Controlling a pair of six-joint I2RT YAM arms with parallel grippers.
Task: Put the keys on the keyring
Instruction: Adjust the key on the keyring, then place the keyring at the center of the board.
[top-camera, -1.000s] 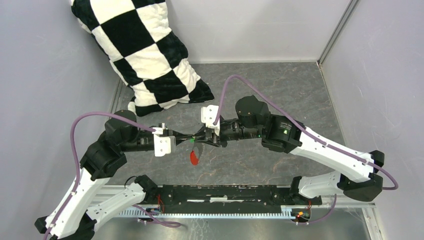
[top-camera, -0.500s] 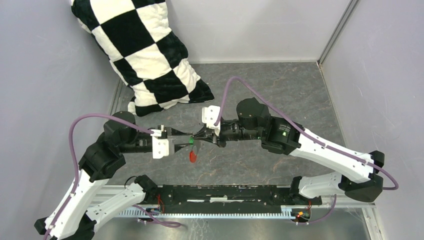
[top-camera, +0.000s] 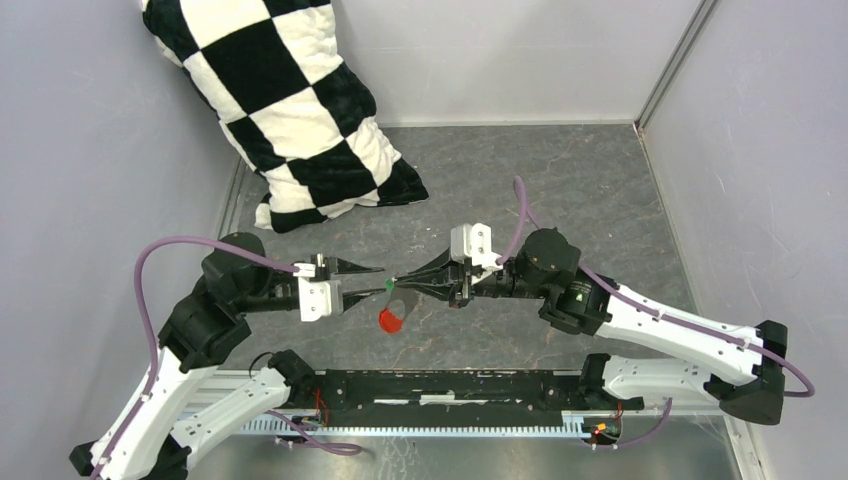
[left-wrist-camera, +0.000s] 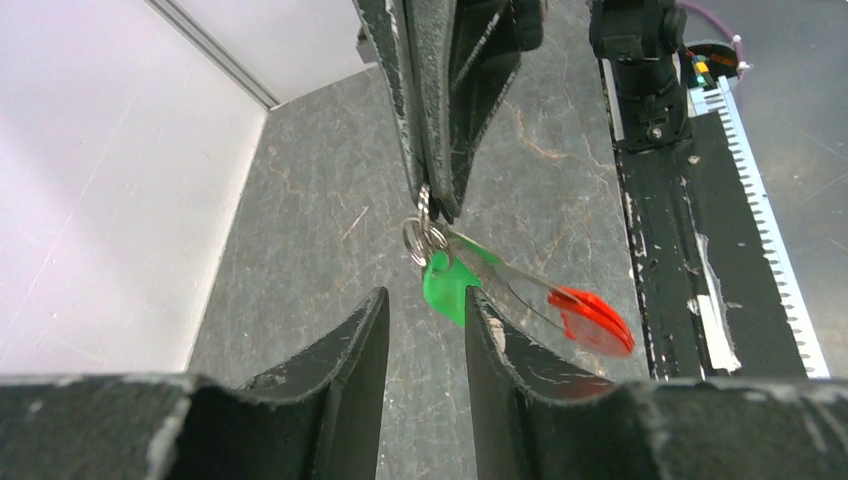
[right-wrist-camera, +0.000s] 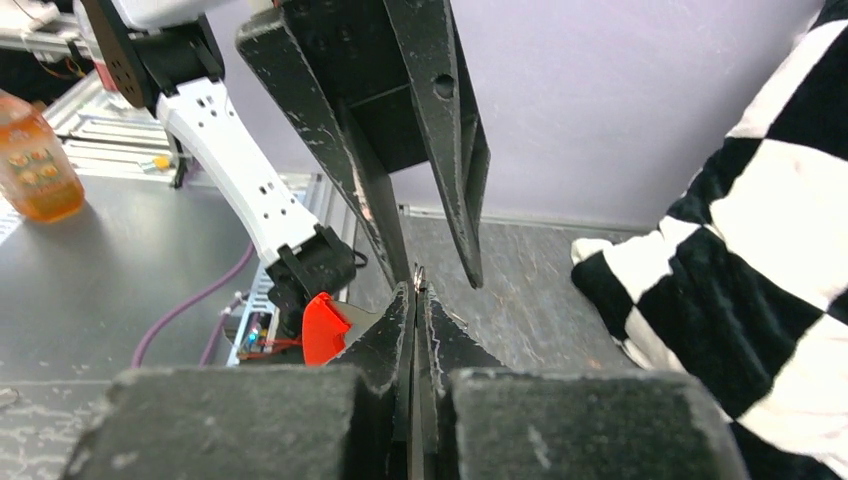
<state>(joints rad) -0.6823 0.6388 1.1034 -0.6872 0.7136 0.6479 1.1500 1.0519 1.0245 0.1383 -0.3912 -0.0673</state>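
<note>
The right gripper (top-camera: 399, 280) has its two black fingers pressed flat together, clamped on the top of the thin silvery metal keyring (left-wrist-camera: 418, 236). The ring's loops hang just below the fingertips. A tiny key with a bright green plastic head (left-wrist-camera: 447, 286) dangles at that ring. A broad, flat grey tag slants away from the same loops to its bright red end (left-wrist-camera: 595, 320). The tag ends lower than the rest and nearer the robot, and it hangs well clear of the surface.

The left gripper (top-camera: 382, 280) faces the right one almost tip to tip. Its jaws stand apart with nothing gripped between them. In the left wrist view the green head sits just beyond the gap between its two fingertips and close to one of them, and contact cannot be made out.

All of this is held over the near middle of the dark grey marbled table (top-camera: 560, 190). A plush pillow in large black and white checks (top-camera: 290, 110) leans in the far left corner against the pale wall, well apart from both grippers. A black mounting rail (top-camera: 450, 385) with both arm bases runs along the near edge. The right wrist view also shows a translucent orange bottle (right-wrist-camera: 35, 150) standing on a grey surface beyond the left arm.
</note>
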